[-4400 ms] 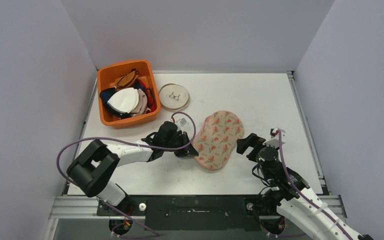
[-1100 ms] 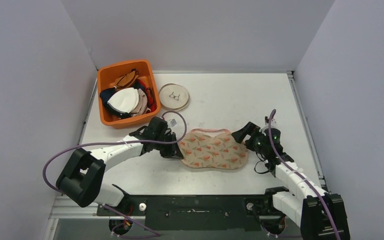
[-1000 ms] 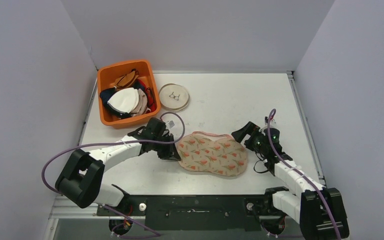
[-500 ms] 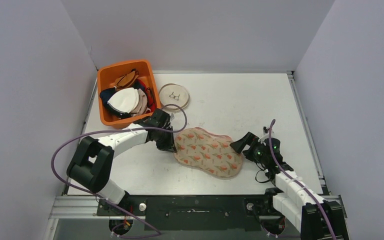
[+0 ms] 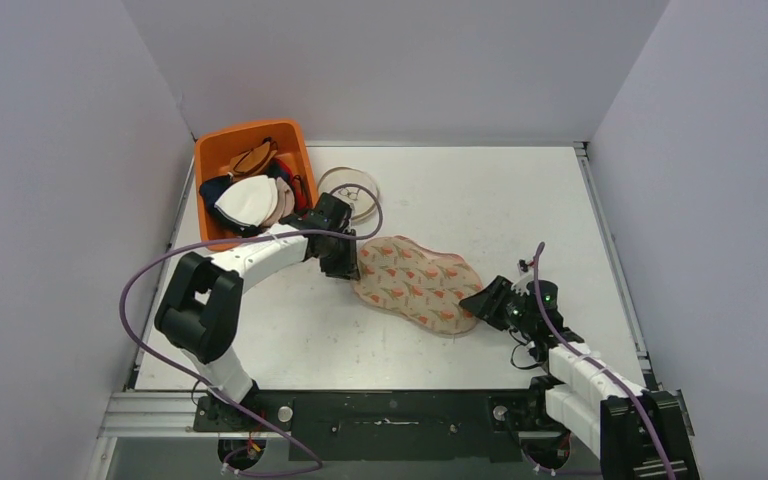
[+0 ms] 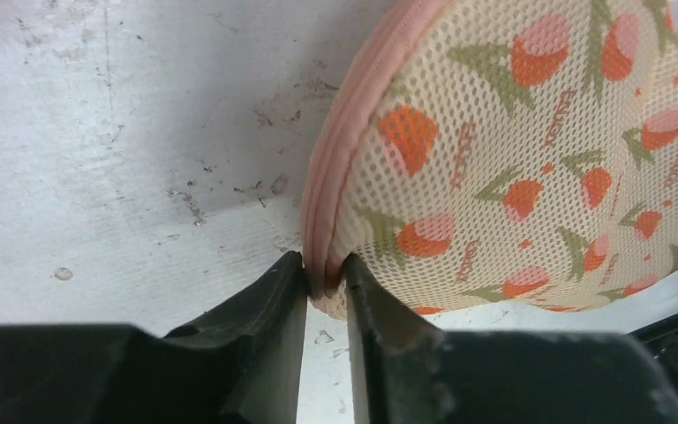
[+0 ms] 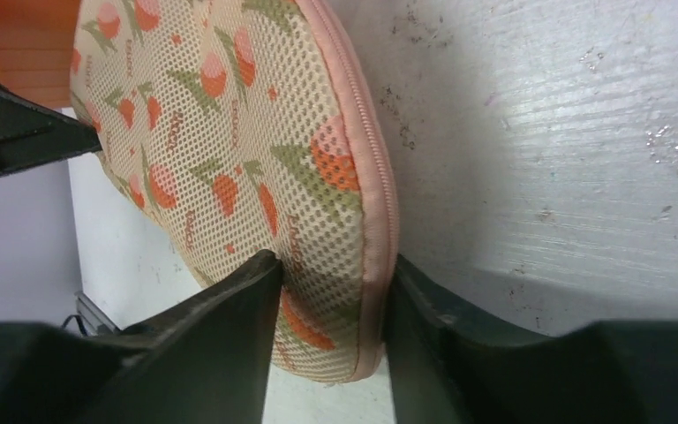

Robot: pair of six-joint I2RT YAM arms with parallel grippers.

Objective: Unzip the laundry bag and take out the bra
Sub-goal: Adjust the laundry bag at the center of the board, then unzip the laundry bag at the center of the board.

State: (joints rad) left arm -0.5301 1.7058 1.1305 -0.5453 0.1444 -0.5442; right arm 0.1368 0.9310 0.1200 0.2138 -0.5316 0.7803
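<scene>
Bag [image 5: 415,285] has turned since a moment ago. Its left end is now up by the orange bin [image 5: 235,135], and its right end is down near the front of the table [image 5: 500,200]. The left gripper [image 6: 325,272] is opening around the pink edge. The right gripper [image 7: 331,265] is closing on the other end. The left arm's cable [image 5: 365,222] crosses the round dish [image 5: 345,178] beside the bin.

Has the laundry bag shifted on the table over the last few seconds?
Yes. The laundry bag has turned and slid left: the end at the left gripper now lies closer to the orange bin.
</scene>
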